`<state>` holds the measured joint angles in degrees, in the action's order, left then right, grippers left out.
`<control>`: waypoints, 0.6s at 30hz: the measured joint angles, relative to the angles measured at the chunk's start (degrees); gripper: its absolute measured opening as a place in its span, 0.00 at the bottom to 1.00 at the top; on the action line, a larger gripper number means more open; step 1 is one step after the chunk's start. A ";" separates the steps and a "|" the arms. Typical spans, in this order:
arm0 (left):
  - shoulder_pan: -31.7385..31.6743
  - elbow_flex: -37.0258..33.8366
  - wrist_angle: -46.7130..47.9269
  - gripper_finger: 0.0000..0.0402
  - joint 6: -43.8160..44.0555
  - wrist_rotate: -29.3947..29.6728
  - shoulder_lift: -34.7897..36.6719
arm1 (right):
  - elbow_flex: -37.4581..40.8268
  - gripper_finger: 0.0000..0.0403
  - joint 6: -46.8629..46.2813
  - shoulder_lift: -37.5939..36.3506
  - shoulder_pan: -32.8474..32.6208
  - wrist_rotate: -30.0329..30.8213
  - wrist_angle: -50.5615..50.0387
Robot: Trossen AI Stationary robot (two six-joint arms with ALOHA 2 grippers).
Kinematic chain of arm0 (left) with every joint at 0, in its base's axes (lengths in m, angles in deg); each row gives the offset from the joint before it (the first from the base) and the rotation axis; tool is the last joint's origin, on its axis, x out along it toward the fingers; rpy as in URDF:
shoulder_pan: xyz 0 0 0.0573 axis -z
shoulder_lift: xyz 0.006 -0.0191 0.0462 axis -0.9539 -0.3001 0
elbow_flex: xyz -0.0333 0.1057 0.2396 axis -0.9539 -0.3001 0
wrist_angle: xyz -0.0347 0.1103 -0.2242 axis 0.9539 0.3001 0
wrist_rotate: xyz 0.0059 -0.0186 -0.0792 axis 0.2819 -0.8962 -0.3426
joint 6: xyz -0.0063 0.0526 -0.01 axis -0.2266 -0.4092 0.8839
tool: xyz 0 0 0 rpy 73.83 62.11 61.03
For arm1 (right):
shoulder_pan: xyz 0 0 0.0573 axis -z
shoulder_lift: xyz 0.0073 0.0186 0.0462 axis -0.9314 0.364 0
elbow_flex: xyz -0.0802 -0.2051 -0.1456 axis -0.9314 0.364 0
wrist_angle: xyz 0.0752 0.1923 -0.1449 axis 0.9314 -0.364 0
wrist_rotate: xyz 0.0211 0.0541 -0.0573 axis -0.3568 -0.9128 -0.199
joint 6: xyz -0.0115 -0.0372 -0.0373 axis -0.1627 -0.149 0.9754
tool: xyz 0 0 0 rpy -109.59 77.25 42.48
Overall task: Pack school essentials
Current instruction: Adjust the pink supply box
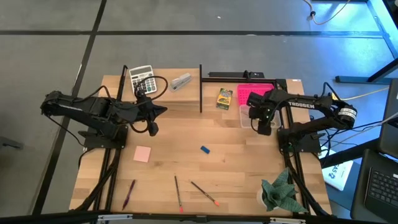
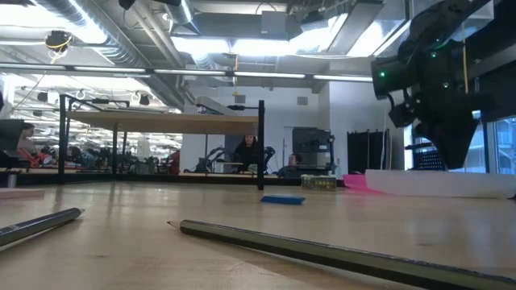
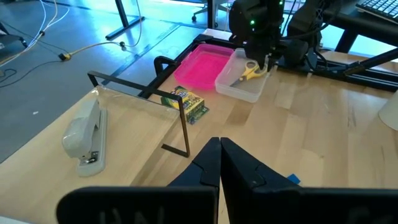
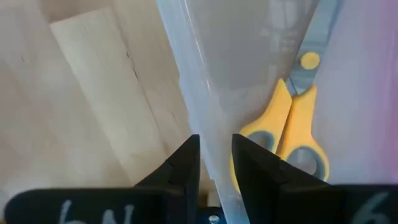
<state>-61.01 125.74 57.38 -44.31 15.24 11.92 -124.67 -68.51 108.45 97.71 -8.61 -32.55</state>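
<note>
My right gripper (image 1: 262,120) points down at a clear plastic box (image 3: 242,79) beside the pink tray (image 1: 258,93), part open over the box's wall. Yellow-handled scissors (image 4: 292,130) lie inside the box. My left gripper (image 3: 219,158) is shut, holds nothing and hovers over the table's left half. The crayon box (image 1: 224,98) lies flat near the far edge. The blue eraser (image 1: 204,149) and the pink note pad (image 1: 142,154) lie mid-table. Three thin pencils (image 1: 178,191) lie by the near edge. My right gripper is part open over the rim of the clear box's side wall (image 4: 208,134) and holds nothing. It comes from above, pointing down. The box (image 2: 439,184) rests with its bottom on the table, the scissors inside it.
A calculator (image 1: 142,78) and a grey stapler (image 1: 180,82) sit at the far left. A black wire frame (image 3: 155,93) stands upright near the far edge, next to the crayon box. A green crumpled thing (image 1: 280,191) and a white cup are at the near right corner.
</note>
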 joint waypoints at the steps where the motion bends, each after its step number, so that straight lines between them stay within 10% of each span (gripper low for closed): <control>1: 0.00 0.00 0.00 0.00 0.00 0.00 0.00 | 0.00 0.24 0.00 0.00 0.00 0.00 0.01; 18: 0.00 0.00 0.04 0.00 -0.07 0.00 -0.01 | 0.02 0.24 1.11 4.86 0.00 2.45 4.83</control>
<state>-61.01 125.74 57.43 -44.38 15.24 11.91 -124.65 -67.40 113.31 97.71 -6.16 -27.72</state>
